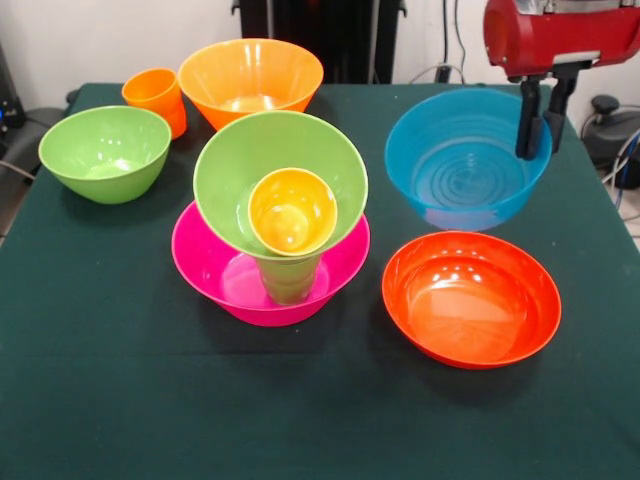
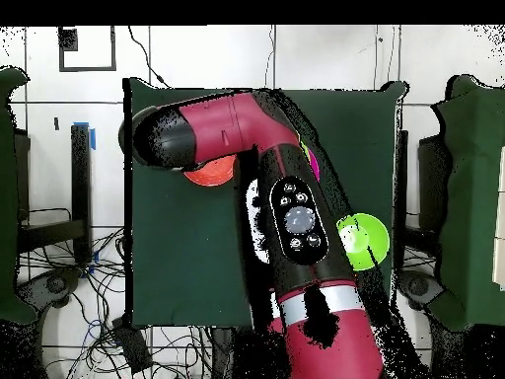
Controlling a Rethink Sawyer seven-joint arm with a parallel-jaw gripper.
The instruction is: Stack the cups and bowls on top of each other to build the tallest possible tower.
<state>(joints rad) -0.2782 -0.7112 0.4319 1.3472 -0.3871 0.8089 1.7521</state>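
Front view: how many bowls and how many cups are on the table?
Bowls: 5 – pink, tilted green, green, orange, red-orange
Cups: 3 – yellow, green, orange
Total: 8

Arm hides part of the table from above; gripper cut off in front

In the overhead view the red arm [image 2: 296, 222] covers part of the table [image 2: 178, 257]: part of the red-orange bowl [image 2: 209, 176], a sliver of the pink bowl [image 2: 313, 163] and most of one light green bowl [image 2: 363, 240] show, and the gripper itself is hidden. In the front view the gripper [image 1: 545, 120] is cut off above by the picture's top edge, and its fingertips hold the blue bowl's [image 1: 460, 165] rim above the table. The green cup [image 1: 288, 280] is largely hidden under the tilted light green bowl [image 1: 240, 165]; the orange cup [image 1: 155, 95] is partly hidden behind the other green bowl.
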